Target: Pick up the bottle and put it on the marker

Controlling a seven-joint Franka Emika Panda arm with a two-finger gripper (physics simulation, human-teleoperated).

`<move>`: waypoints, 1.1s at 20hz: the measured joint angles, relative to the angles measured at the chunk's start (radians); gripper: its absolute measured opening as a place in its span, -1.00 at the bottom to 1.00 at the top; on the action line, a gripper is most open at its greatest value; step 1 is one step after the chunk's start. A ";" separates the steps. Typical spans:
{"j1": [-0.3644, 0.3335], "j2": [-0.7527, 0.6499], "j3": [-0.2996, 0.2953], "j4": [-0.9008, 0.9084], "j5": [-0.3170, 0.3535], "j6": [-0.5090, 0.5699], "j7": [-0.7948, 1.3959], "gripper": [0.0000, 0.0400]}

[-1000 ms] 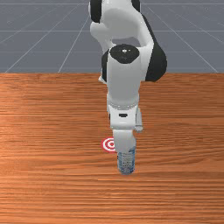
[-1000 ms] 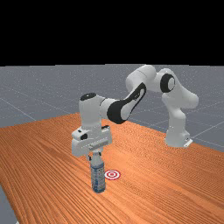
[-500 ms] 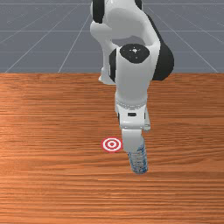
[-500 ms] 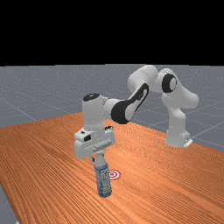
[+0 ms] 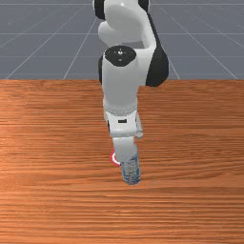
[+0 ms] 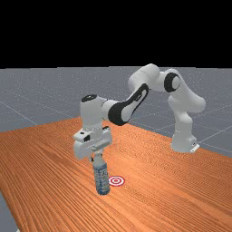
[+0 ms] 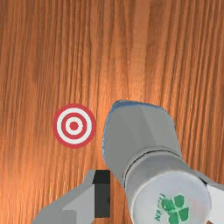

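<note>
Far view, arm [image 6: 138, 94] arched, hand [image 6: 89, 144] pointing down, fingers [image 6: 93, 159] clasping tilted bottle [image 6: 102, 179]

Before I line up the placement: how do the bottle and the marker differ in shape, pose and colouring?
The bottle is tall and leans a little; the marker is a thin disc lying flat on the table. The bottle has blue patterning and a green print on its cap, while the marker has red and white rings. Both have white on them.

There is one bottle [image 6: 102, 179], marker [image 7: 74, 126], arm [image 6: 119, 112] and table [image 6: 172, 195].
</note>
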 joint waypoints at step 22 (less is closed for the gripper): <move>-0.001 -0.348 -0.002 -0.588 0.001 0.220 0.020 0.05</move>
